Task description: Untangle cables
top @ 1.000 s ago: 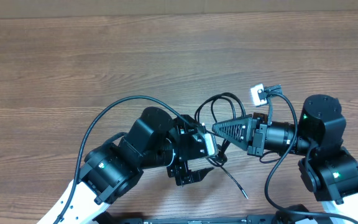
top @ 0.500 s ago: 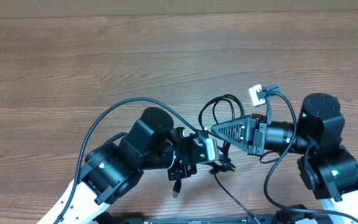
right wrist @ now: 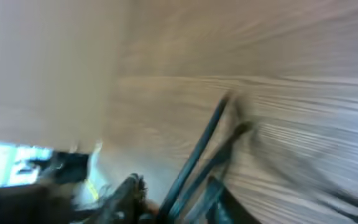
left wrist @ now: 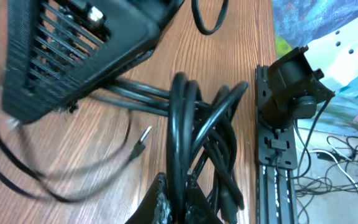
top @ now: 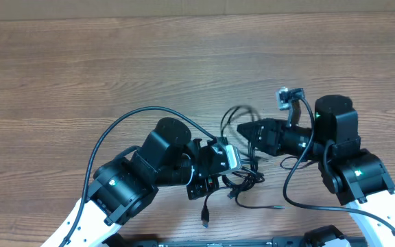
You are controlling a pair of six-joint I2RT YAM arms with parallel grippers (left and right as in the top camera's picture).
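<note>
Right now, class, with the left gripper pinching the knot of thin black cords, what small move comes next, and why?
Probably ease the right gripper slowly away from the left gripper, which pins the thin black cords; a loop lies by the right one, whose grip is too blurred to judge.

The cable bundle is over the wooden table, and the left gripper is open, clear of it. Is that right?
Not quite: the left gripper is shut on the cable bundle, as the left wrist view shows, with the cords pinched between its fingertips. The bundle is indeed over the wooden table.
</note>
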